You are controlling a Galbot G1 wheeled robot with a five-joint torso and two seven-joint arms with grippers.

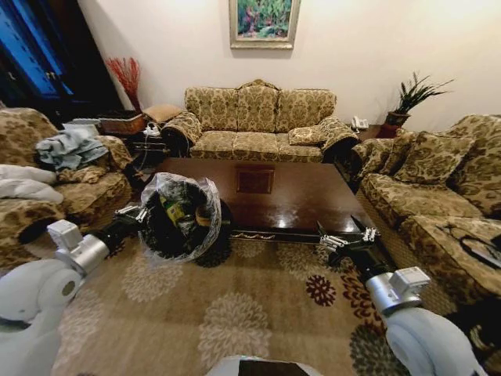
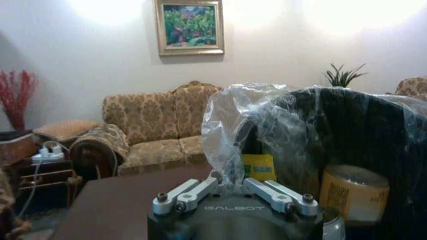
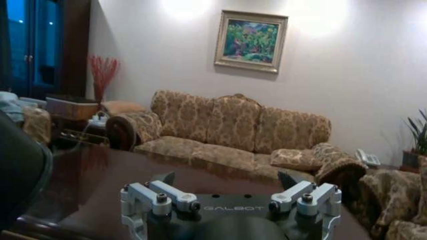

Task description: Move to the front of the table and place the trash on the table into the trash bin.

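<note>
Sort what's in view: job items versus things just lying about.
Job: table; trash bin, gripped at its rim by the left tool; trash inside it; right tool, open at the table's near edge.
Lying about: sofa; painting; potted plant; clothes on the armchair.

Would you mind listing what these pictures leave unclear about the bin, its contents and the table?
- Trash bin, head view: the crinkled bag hides most items inside, so they cannot be counted.
- Left gripper, left wrist view: shut on the bag; the bin's base is cut off.
- Table, head view: the bin covers its near-left corner.
- Right gripper: open, holding nothing.
</note>
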